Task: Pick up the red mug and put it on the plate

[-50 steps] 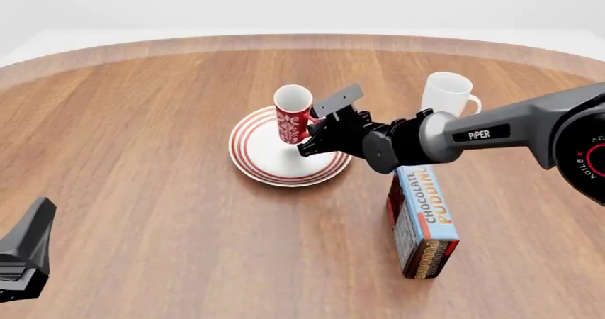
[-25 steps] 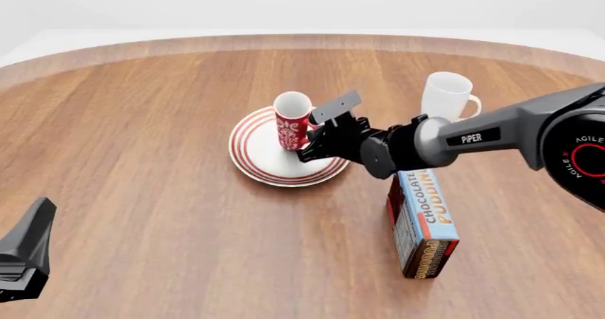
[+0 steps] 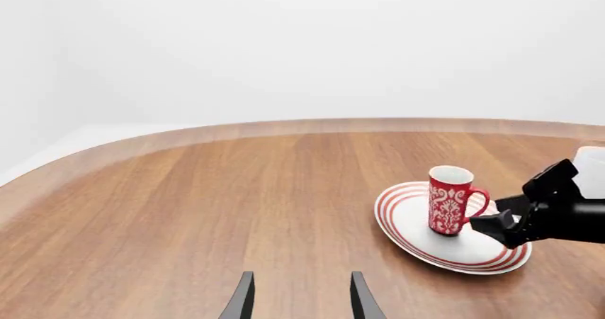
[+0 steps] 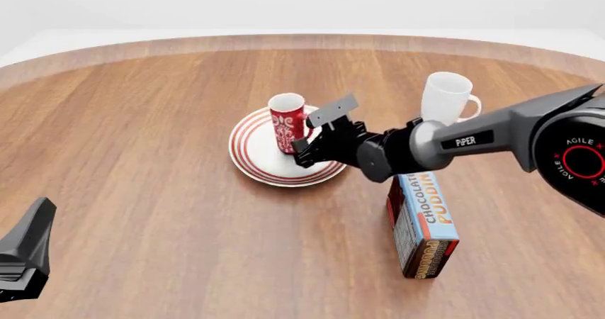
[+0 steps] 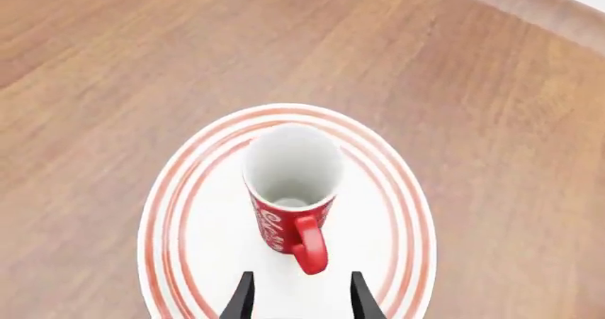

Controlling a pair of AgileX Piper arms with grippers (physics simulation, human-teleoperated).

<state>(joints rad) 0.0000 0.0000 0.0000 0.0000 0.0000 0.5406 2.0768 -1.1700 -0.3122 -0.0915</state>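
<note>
With the red mug (image 4: 287,123) standing upright on the plate (image 4: 253,156), placement looks done and release is in hand. Parted around nothing, the right end effector (image 4: 304,146) sits at the mug's four o'clock; retreating should clear its handle (image 5: 309,244).

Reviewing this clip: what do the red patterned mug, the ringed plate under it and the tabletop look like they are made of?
The tall red mug with white ornament looks like glazed ceramic: smooth white inside, printed pattern. The round white plate with red rings also reads as glazed ceramic, evenly smooth with painted rings. The brown table looks like satin-finished wood, with visible plank grain. It is a render, so these are guesses.
</note>
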